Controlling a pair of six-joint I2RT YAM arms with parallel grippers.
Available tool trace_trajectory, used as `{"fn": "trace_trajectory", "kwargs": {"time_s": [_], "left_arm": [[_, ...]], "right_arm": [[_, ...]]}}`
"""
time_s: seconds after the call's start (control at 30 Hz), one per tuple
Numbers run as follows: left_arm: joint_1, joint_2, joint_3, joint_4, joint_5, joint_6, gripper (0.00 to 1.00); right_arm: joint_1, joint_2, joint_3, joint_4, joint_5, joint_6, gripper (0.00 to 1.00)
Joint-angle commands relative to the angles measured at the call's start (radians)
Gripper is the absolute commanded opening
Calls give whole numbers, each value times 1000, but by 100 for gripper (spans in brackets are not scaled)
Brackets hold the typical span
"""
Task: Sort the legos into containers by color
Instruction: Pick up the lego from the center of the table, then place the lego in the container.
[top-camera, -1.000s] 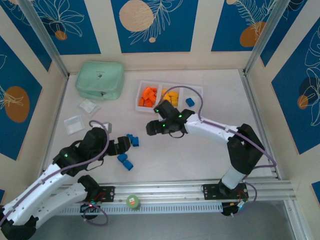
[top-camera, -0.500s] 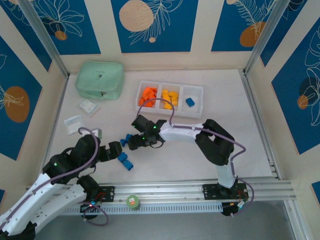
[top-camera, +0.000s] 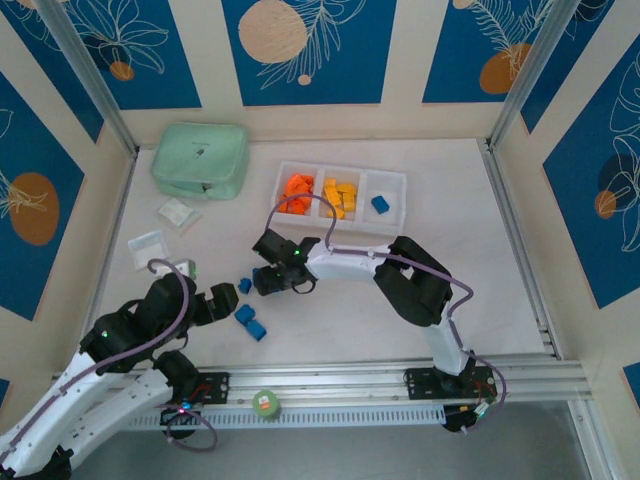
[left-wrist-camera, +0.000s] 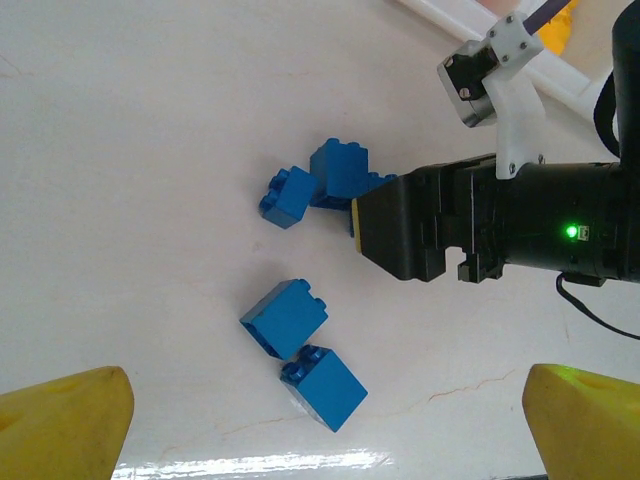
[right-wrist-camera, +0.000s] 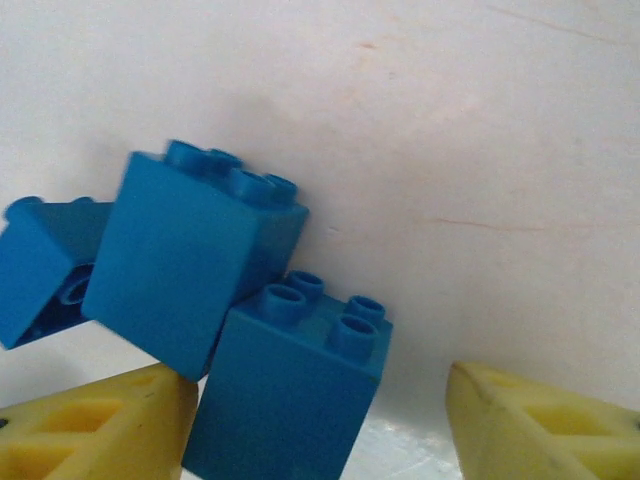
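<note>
Several blue legos lie loose on the table. Two of them rest beyond the fingertips of my left gripper, which hovers open. My right gripper is low over three more. One blue brick stands between its yellow fingers, touching the left finger, with a gap on the right side. Two other bricks lean beside it. The white containers tray holds orange legos, yellow ones and a blue one, each colour in its own compartment.
A mint green pouch sits at the back left, with two clear bags in front of it. A green roll rests on the front rail. My two grippers are close together near the blue bricks.
My right arm swung from beside the tray down and left to the blue bricks, and its jaws have narrowed. The left arm drew back slightly toward its base.
</note>
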Motion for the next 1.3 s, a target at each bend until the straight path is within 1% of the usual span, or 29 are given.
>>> {"fn": "trace_trajectory", "kwargs": {"time_s": [0.0,0.1,0.17,0.3,0.37,0.57,0.73,0.9,1.0,1.13,1.27], "left_arm": [[6,0,-3,-5,-17,-6,99],[6,1,-8,3,-16,-6,99],[6,1,-15,14,-12,-7,99],[6,4,-16,23,-7,-6,99],[6,7,-12,22,-7,-3,99],[6,26,7,35,8,6,99],[6,58,23,78,34,24,99],[6,126,34,179,90,50,99],[6,184,31,266,129,71,99],[6,272,31,383,168,96,99],[9,360,48,467,195,117,99]], "right_arm": [[6,7,22,-56,56,-12,61],[14,-2,17,-49,62,-26,55],[16,3,18,-26,33,-56,50],[17,18,52,-57,54,-67,43],[17,10,52,-63,68,-70,38],[-3,-64,-3,-41,41,-57,31],[-42,-178,-86,-28,27,-40,29],[-119,-330,-193,-31,14,-23,28],[-192,-429,-244,-49,8,-26,27],[-328,-513,-262,-96,18,-47,28],[-479,-518,-234,-111,45,-87,28]]}}
